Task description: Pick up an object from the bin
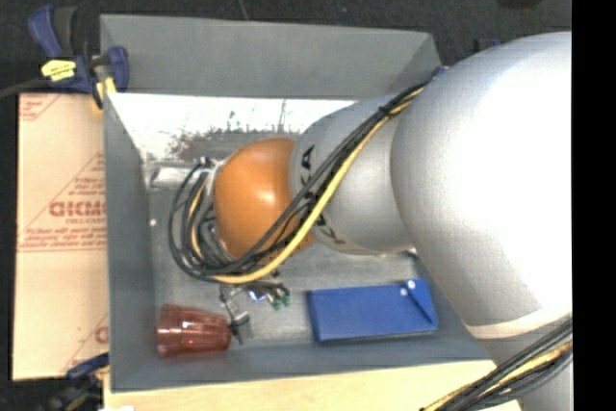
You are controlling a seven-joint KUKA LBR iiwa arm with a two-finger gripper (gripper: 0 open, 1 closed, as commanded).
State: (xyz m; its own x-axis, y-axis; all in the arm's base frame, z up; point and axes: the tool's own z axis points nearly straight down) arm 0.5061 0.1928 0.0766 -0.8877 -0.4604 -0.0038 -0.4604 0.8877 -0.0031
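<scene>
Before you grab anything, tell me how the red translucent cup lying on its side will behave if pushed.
The red translucent cup lies on its side, so a push would probably roll it. It looks thin-walled plastic, likely light and squeezable. Its glossy surface may slip.

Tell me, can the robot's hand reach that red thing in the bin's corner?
Probably yes. The hand sits right beside the red see-through thing, nothing lies on it, and the blue flat box rests apart on the other side.
</scene>
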